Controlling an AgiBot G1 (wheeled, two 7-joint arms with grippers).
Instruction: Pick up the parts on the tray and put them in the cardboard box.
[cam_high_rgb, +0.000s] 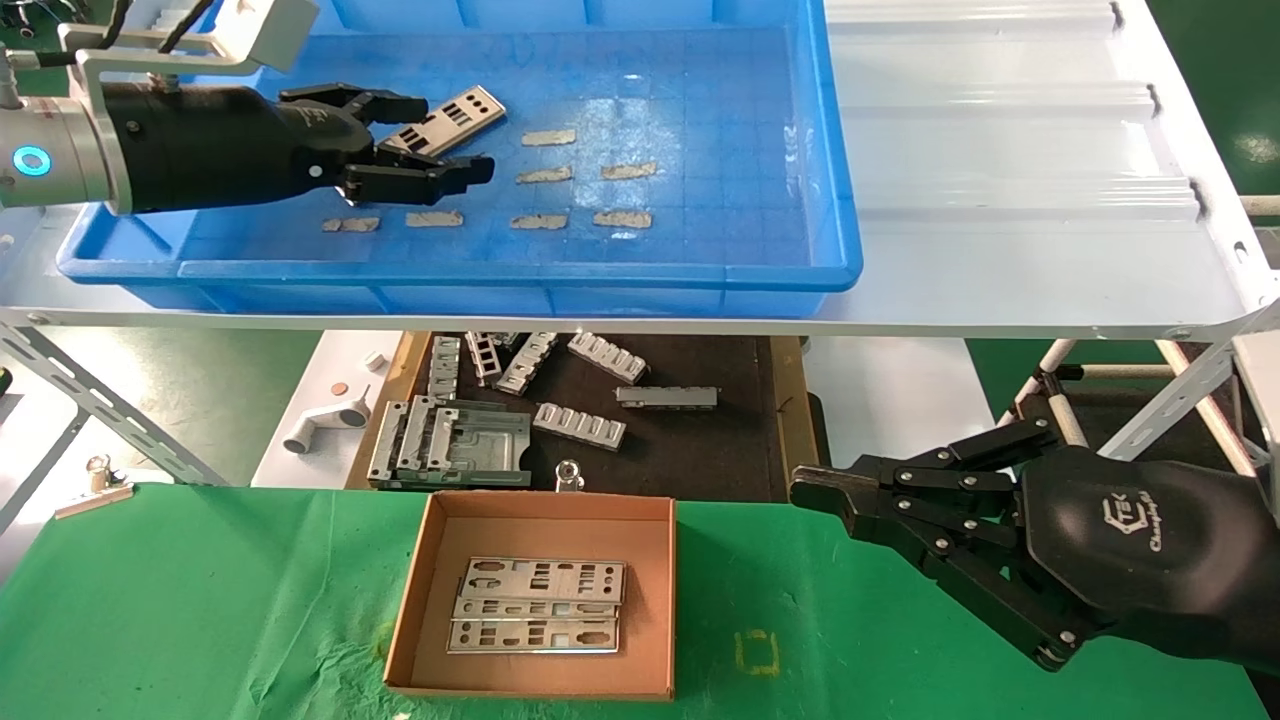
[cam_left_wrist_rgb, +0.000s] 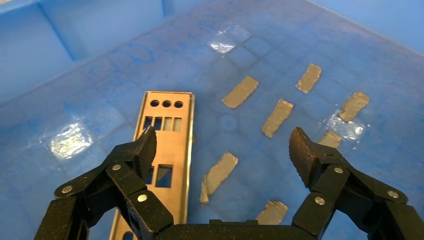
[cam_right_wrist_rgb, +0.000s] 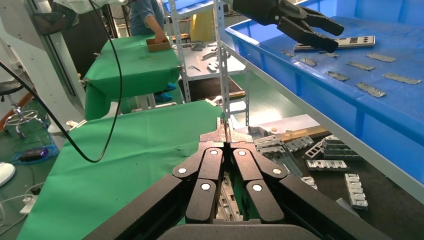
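One silvery punched plate (cam_high_rgb: 443, 121) lies on the floor of the blue tray (cam_high_rgb: 780, 285), at its left part; it also shows in the left wrist view (cam_left_wrist_rgb: 167, 142). My left gripper (cam_high_rgb: 445, 135) hovers over the tray, open and empty, one finger (cam_left_wrist_rgb: 146, 148) above the plate and the other finger (cam_left_wrist_rgb: 302, 152) off to the side over bare floor. The cardboard box (cam_high_rgb: 540, 510) sits on the green cloth below and holds a stack of plates (cam_high_rgb: 540, 605). My right gripper (cam_high_rgb: 805, 490) is shut and empty, parked right of the box.
Several grey tape-like patches (cam_high_rgb: 545, 175) are stuck to the tray floor. The tray rests on a white ribbed shelf panel (cam_high_rgb: 1000, 150). Ribbed grey brackets (cam_high_rgb: 580, 425) lie on a dark lower surface behind the box. A metal clip (cam_high_rgb: 95, 490) sits at the cloth's left.
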